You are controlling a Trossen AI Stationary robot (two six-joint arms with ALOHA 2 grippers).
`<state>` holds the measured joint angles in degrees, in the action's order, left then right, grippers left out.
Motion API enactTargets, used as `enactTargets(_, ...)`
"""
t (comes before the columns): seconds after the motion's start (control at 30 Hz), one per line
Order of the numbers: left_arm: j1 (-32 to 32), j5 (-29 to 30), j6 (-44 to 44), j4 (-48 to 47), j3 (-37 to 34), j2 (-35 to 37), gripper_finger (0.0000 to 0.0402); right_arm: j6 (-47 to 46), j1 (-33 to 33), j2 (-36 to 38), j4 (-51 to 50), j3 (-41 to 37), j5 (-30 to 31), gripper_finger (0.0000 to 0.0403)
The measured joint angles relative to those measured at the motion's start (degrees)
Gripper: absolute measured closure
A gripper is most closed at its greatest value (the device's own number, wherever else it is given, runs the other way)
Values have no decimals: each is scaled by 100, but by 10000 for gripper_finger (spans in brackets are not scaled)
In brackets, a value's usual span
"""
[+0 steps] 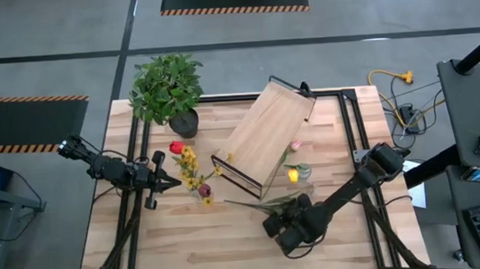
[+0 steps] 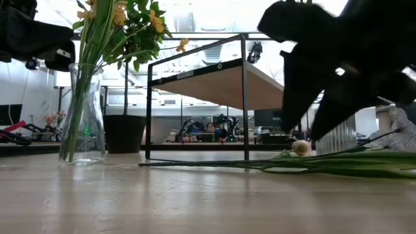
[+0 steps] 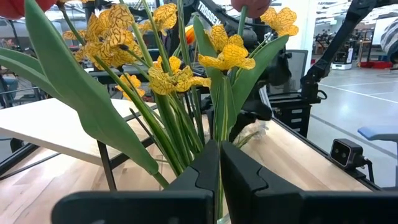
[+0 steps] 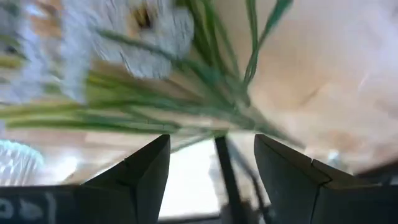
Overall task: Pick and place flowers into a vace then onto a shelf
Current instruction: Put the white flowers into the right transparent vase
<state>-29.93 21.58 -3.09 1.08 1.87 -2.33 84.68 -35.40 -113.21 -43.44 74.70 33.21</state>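
Flowers (image 1: 264, 202) on table just beside right end effector (image 1: 297, 204).

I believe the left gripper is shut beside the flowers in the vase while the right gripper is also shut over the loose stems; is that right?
Not quite: the right gripper is open above the loose stems, as the right wrist view shows. The left gripper is indeed shut beside the flowers in the vase.

Left gripper (image 3: 219, 163) closed; right gripper (image 4: 211, 163) spread (low, seemingly tilted).
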Motion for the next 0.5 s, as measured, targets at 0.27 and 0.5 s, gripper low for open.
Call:
enactTargets(0.27,2,0,0,0,0,0,401,939,117,-34,400,2,-150,179)
enactTargets(0.5,1,-2,-1,1,0,0,401,1522,219,-214,555,2,-370,179)
